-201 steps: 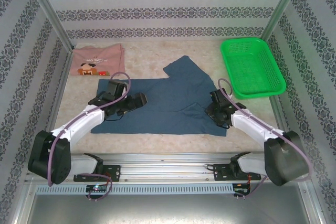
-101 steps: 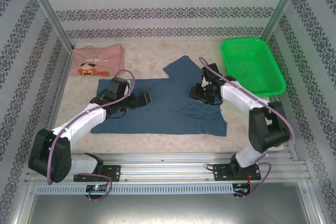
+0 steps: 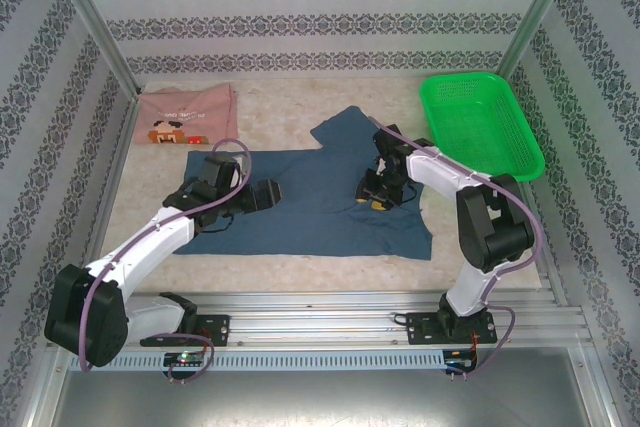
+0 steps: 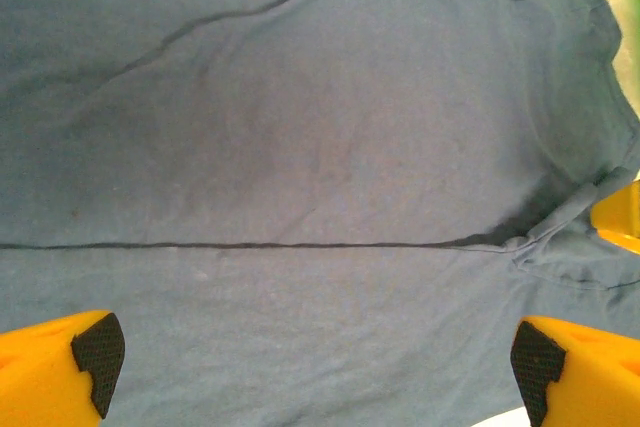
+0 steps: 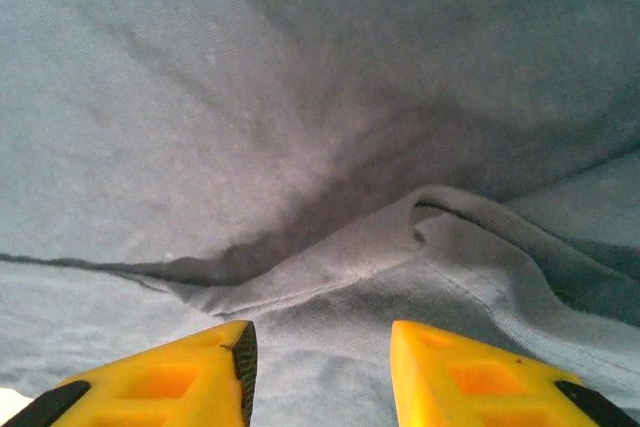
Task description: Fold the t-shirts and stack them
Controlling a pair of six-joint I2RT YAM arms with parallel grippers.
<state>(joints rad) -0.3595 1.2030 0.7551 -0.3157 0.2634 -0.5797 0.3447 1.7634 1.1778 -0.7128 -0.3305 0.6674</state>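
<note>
Fingers [image 4: 97,347] of the left gripper [image 3: 262,195] stand at their widest, empty, well above the left half of the slate-blue t-shirt [image 3: 310,202], which lies spread across the middle of the surface [image 3: 300,107]. The right gripper [image 3: 372,191], its fingers [image 5: 170,382] only part-way apart, is low over the shirt's right half. It sits at a raised ridge of cloth [image 5: 450,212] beside a hemmed edge, with nothing visibly pinched between them. The pink t-shirt [image 3: 185,112] lies flat at the far left corner, well apart from both arms; a green basket [image 3: 480,127] sits at far right.

The blue cloth looks thin, limp and light. It creases and bunches readily, so it would likely sag and drag unless taken at a hem, sleeve edge or corner, ideally at two points at once.

No label or brand shows on the blue shirt. The pink one carries a pixel-art moustached face [image 3: 166,132] with a line of lettering above it, too small to read.
</note>
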